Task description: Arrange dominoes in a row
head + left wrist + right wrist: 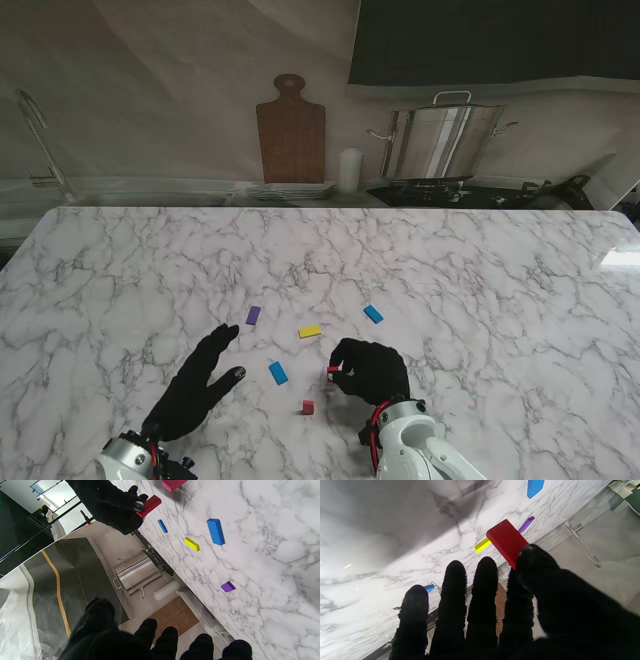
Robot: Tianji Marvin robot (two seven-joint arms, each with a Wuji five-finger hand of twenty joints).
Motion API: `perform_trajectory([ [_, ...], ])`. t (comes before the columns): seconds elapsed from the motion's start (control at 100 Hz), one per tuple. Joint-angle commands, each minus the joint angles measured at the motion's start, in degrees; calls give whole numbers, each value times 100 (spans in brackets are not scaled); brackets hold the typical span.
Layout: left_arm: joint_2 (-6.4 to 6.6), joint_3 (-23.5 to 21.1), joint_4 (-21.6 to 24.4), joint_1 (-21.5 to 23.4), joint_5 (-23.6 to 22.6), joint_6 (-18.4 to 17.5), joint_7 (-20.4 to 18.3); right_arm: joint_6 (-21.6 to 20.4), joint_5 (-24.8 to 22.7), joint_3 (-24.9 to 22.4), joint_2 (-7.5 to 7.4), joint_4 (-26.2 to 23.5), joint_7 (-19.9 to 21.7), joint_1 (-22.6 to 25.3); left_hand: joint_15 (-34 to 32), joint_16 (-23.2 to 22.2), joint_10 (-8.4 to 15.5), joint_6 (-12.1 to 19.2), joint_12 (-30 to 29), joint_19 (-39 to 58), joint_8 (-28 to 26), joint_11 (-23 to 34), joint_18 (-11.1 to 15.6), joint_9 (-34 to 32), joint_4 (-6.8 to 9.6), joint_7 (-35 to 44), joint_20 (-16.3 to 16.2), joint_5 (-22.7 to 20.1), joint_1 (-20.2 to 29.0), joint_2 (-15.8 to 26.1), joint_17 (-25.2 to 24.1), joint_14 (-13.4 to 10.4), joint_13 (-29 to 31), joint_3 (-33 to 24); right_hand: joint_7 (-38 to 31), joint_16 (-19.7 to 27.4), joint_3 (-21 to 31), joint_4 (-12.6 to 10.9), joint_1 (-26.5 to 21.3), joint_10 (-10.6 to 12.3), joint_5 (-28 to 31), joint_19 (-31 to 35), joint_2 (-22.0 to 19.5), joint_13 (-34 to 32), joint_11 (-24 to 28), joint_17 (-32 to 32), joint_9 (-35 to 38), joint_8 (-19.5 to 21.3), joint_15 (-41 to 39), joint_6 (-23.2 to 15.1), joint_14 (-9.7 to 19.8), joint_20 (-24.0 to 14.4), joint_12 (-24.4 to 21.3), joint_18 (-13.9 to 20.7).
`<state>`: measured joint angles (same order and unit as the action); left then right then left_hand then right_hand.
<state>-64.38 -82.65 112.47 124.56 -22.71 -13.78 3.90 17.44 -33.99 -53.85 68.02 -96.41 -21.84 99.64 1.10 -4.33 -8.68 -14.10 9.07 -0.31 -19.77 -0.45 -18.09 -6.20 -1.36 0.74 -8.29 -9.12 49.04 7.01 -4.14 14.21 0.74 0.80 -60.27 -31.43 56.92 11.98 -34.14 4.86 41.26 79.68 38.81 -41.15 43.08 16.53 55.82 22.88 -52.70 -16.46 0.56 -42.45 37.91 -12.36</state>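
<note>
Now, right hand pinching a red domino.
Left hand spread over the surface, holding nothing.

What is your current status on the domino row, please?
Right hand shut on red domino, lifted off the table. Left hand open, holding nothing. Pink domino standing; blue, yellow and purple ones scattered, no row yet. Nothing in the way.

a white marble table with grey veining is seen across the foreground. beyond its far edge, a wooden cutting board is leaned upright against the wall, with a stack of white plates at its foot. a white cylinder is stood beside it, and 1 steel stockpot with a lid is set on a black stove.
</note>
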Motion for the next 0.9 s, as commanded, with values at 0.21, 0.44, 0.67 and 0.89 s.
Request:
perform_trajectory([
  [0.21, -1, 16, 7, 25, 7, 12, -82, 60, 139, 369, 184, 330, -215, -226, 19, 0, 55, -16, -51, -5, -86, -37, 179, 83, 157, -82, -87, 154, 178, 48, 4, -132, -71, 35, -312, -80, 34, 56, -14, 40, 579, 219, 29, 167, 363, -101, -227, -37, -182, -475, 16, -123, 125, 186],
  [0.44, -1, 7, 11, 32, 22, 10, -88, 31, 189, 592, 252, 583, -339, -394, 19, -1, 57, -17, -53, -5, -82, -38, 179, 83, 157, -83, -87, 155, 177, 49, 4, -138, -71, 36, -272, -84, 9, 74, 0, 56, 608, 226, 45, 181, 424, -111, -262, -68, -216, -567, 21, -129, 131, 187],
  [0.67, 0, 7, 13, 33, 27, 14, -94, 19, 173, 676, 278, 780, -403, -503, 19, -1, 55, -13, -53, -6, -78, -37, 178, 83, 158, -83, -87, 155, 183, 50, 4, -140, -70, 32, -242, -80, -31, 84, 24, 69, 585, 232, 19, 206, 478, -116, -310, -46, -225, -721, 37, -134, 147, 184],
  [0.89, -1, -1, 13, 35, 33, 10, -95, 1, 204, 726, 291, 876, -397, -561, 19, -1, 57, -14, -54, -6, -77, -38, 178, 82, 156, -82, -87, 154, 175, 45, 4, -137, -71, 38, -150, -74, -115, 124, 52, 77, 629, 221, 25, 233, 505, -134, -359, -46, -219, -927, 41, -133, 152, 188],
])
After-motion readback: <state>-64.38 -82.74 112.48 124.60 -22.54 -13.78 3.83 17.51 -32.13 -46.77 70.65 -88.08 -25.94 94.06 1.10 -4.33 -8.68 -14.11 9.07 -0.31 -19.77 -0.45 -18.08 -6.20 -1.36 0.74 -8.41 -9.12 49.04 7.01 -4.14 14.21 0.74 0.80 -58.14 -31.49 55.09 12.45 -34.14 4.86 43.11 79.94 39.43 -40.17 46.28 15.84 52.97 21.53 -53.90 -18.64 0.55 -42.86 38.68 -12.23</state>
